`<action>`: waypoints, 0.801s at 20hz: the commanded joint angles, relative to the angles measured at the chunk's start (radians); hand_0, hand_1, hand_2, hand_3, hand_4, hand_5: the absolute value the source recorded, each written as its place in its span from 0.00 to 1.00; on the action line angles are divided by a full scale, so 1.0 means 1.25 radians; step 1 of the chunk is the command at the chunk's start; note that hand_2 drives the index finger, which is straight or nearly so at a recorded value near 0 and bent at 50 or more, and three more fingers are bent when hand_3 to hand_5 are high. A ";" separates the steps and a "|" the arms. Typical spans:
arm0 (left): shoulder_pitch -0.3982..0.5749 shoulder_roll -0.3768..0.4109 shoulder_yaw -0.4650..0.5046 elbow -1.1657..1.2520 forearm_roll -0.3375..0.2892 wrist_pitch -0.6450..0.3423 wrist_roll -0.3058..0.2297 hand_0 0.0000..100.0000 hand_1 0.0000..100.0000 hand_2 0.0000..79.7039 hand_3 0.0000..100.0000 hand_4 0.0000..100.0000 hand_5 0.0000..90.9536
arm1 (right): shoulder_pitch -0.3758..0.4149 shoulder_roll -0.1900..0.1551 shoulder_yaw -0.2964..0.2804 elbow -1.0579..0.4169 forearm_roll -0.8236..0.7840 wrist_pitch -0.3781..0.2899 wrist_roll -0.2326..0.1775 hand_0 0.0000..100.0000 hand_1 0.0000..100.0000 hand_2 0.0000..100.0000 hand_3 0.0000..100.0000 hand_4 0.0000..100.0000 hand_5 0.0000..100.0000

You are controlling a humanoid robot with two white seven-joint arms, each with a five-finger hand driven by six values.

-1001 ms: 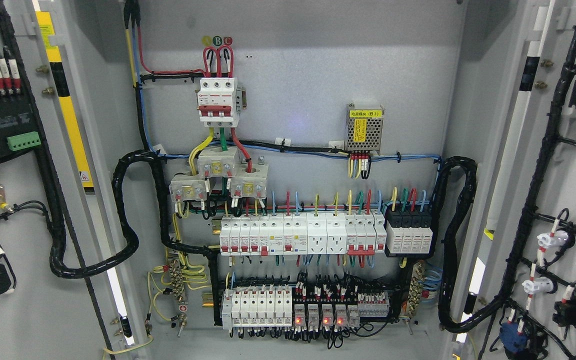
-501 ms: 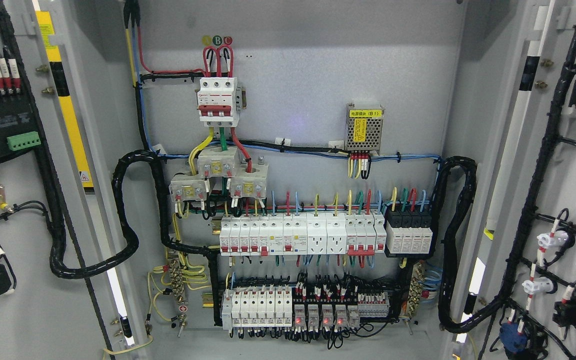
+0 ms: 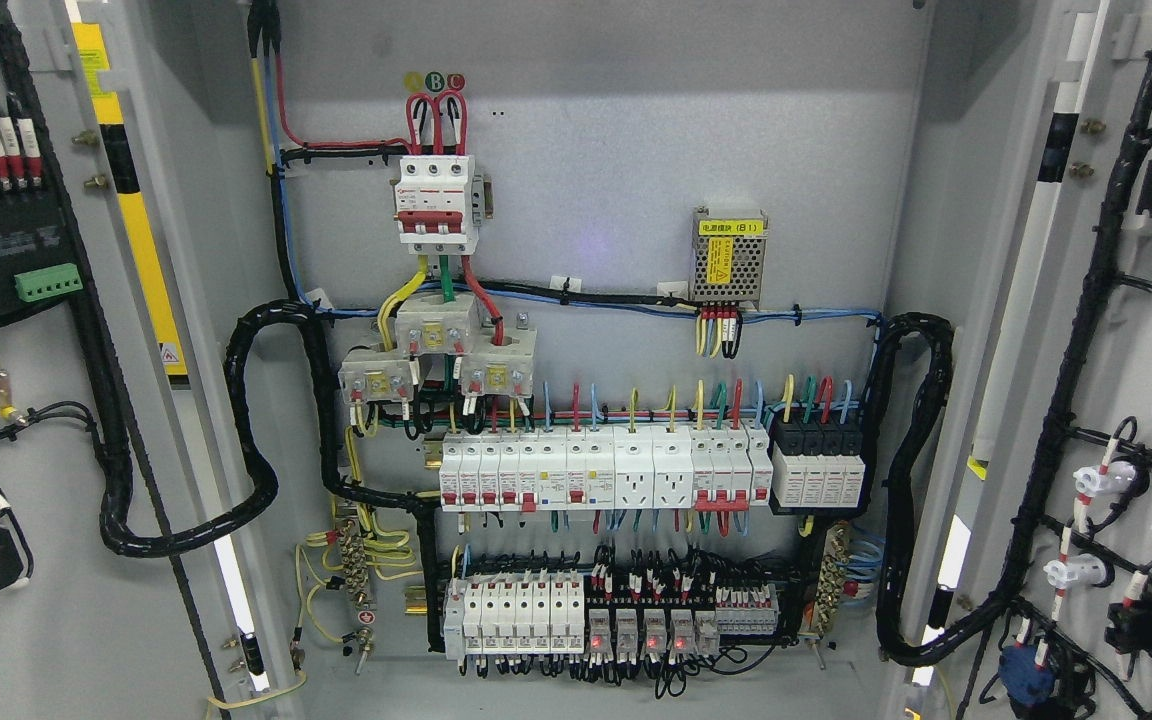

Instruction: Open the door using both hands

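- Cabinet interior [image 3: 586, 150]: a grey back panel fills the middle of the head view, fully exposed. Judged from this, the opening step is done or all but done.
- Left door [image 3: 56, 600] and right door [image 3: 1116, 150]: two leaves, both swung outward, their wired inner faces turned toward the camera at either edge of the frame.
- Hands: neither the left nor the right hand, nor any arm, appears in view, so whether the fingers are apart or closed cannot be told.
- Next move, as a judgement: if any travel remains, each hand would need to find its door's free edge and push outward without snagging the looms.
- Black cable looms: two thick ones, one [image 3: 246, 450] looping from the left door, one [image 3: 906, 480] from the right.
- Breaker rows: two, an upper row [image 3: 596, 470] and a lower row [image 3: 536, 610].
- Main breaker [image 3: 436, 205]: one, three-pole, with three red loops above it.
- Power supply [image 3: 728, 258]: one, with a yellow label.
- Red indicator lamps [image 3: 596, 640]: three lit, in the lower row.
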 commanded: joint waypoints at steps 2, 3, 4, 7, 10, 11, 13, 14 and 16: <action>-0.012 -0.047 -0.029 0.267 -0.026 0.107 -0.099 0.12 0.56 0.00 0.00 0.00 0.00 | -0.030 0.073 0.018 0.351 0.049 0.178 -0.014 0.00 0.50 0.04 0.00 0.00 0.00; -0.012 -0.047 -0.029 0.267 -0.026 0.112 -0.107 0.12 0.56 0.00 0.00 0.00 0.00 | -0.040 0.073 0.017 0.350 0.049 0.211 -0.014 0.00 0.50 0.04 0.00 0.00 0.00; -0.012 -0.046 -0.029 0.267 -0.026 0.112 -0.108 0.12 0.56 0.00 0.00 0.00 0.00 | -0.053 0.077 0.018 0.352 0.049 0.239 -0.015 0.00 0.50 0.04 0.00 0.00 0.00; -0.012 -0.046 -0.029 0.268 -0.026 0.113 -0.110 0.12 0.56 0.00 0.00 0.00 0.00 | -0.091 0.089 0.019 0.354 0.049 0.319 -0.067 0.00 0.50 0.04 0.00 0.00 0.00; -0.012 -0.045 -0.029 0.268 -0.026 0.114 -0.110 0.12 0.56 0.00 0.00 0.00 0.00 | -0.117 0.098 0.019 0.355 0.058 0.344 -0.150 0.00 0.50 0.04 0.00 0.00 0.00; -0.012 -0.043 -0.029 0.267 -0.026 0.114 -0.110 0.12 0.56 0.00 0.00 0.00 0.00 | -0.124 0.106 0.022 0.356 0.060 0.354 -0.152 0.00 0.50 0.04 0.00 0.00 0.00; -0.013 -0.045 -0.031 0.267 -0.029 0.114 -0.109 0.12 0.56 0.00 0.00 0.00 0.00 | -0.135 0.109 0.021 0.357 0.060 0.376 -0.154 0.00 0.50 0.04 0.00 0.00 0.00; -0.014 -0.045 -0.031 0.266 -0.031 0.118 -0.109 0.12 0.56 0.00 0.00 0.00 0.00 | -0.138 0.109 0.020 0.358 0.060 0.378 -0.155 0.00 0.50 0.04 0.00 0.00 0.00; -0.016 -0.043 -0.031 0.264 -0.033 0.123 -0.105 0.12 0.56 0.00 0.00 0.00 0.00 | -0.149 0.109 0.022 0.363 0.060 0.377 -0.160 0.00 0.50 0.04 0.00 0.00 0.00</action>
